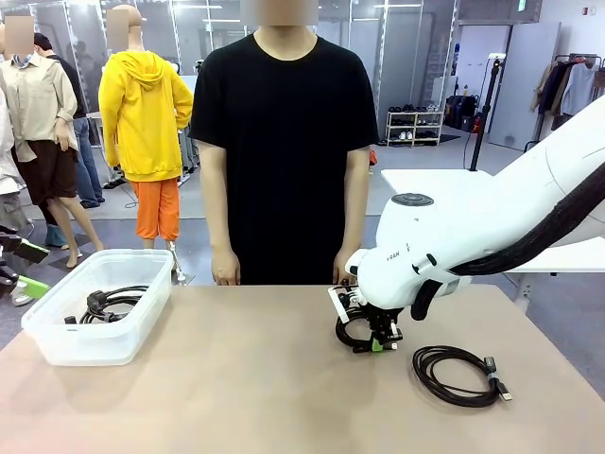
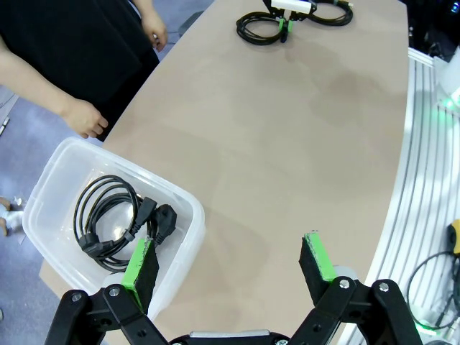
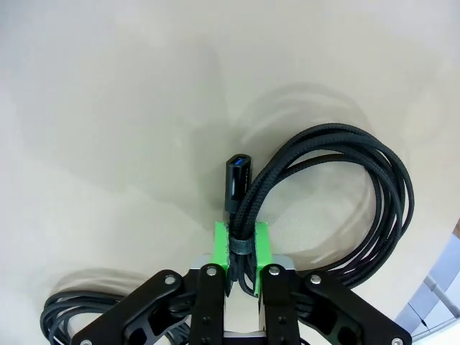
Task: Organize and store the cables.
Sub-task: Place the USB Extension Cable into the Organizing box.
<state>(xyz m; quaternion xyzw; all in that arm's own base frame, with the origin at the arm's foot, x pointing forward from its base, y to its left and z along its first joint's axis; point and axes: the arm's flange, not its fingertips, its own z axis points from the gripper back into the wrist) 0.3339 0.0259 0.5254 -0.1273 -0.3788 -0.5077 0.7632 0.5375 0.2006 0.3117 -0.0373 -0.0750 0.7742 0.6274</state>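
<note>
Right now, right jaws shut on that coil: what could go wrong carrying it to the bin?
1. The right jaws pinch the held coil at one edge only; the loops hang to one side and may sag or slip.
2. The second coil lies close by; a trailing loop could drag it.
3. The person's hand is at the edge of the table just behind; the path may pass close.
</note>
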